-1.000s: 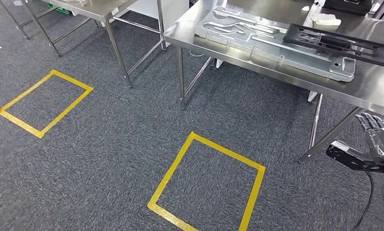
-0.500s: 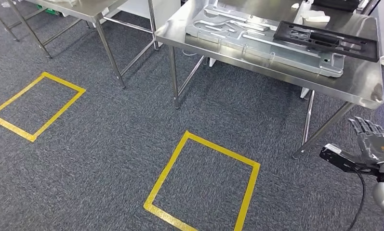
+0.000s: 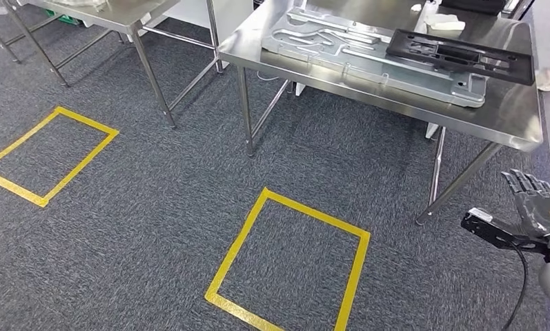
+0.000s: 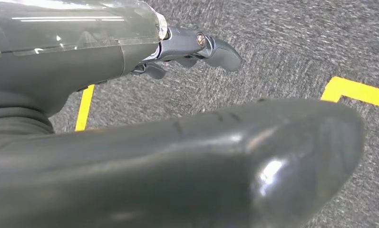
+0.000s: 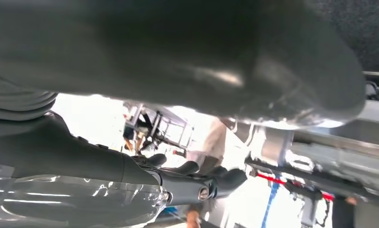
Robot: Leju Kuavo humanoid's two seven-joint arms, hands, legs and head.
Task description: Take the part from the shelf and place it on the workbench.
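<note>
Parts (image 3: 368, 52) are seen lying on the steel surface (image 3: 513, 121). The right hand (image 3: 534, 207) is held low beside it, fingers apart and empty. The left hand (image 4: 192, 47) seems empty too, fingers loosely extended.

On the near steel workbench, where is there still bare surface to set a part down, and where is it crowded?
Bare steel on the workbench: the right end past the silver metal plate, and a narrow strip along the near edge in front of it. The middle and back are crowded: the black frame lies partly on the plate, white items behind.

A workshop: steel workbenches (image 3: 513, 121), machined metal plate (image 3: 368, 52), yellow floor-tape squares (image 3: 289, 262) on carpet.
</note>
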